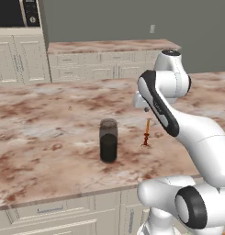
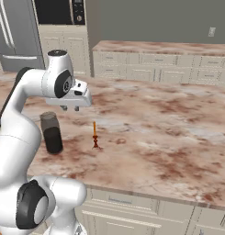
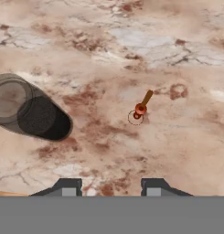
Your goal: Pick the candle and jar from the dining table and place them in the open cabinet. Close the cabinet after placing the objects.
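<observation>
You see the candle [image 3: 141, 106] below your half-open, empty gripper [image 3: 109, 188], jar [image 3: 29, 107] beside it, hand pointing down.

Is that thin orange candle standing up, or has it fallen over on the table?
Standing up. The candle rises straight from its small dark holder on the dining table in both base views, apart from the jar.
</observation>
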